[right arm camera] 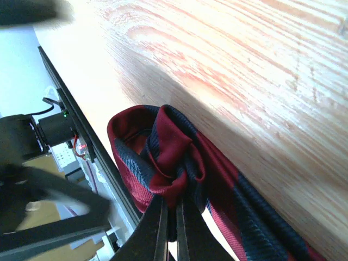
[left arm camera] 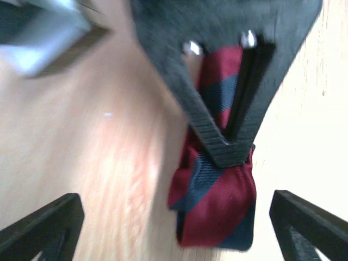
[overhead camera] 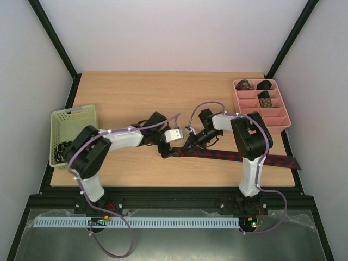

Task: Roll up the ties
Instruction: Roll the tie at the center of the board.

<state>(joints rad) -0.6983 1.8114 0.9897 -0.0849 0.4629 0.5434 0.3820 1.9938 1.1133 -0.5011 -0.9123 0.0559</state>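
Left claw (left arm camera: 174,202) released: fingers (left arm camera: 46,228) spread wide on either side of the folded end of the dark red tie (left arm camera: 217,209) with navy stripes, touching none of it. At the far left of the table (overhead camera: 136,89), a pale green mesh basket (overhead camera: 76,117) with something dark inside, possibly another tie, too small to tell. Near the table's middle, right claw (right arm camera: 171,212) clenched on that folded end, jaws pressed together over a bunched loop of cloth. From there rightward, the rest of the strip flat along the near edge, its far tip at the table's right side. At the back right corner, a pink divided tray (overhead camera: 272,122) with three rolled ties (overhead camera: 244,85): two in the back row, one in the right column a little nearer.
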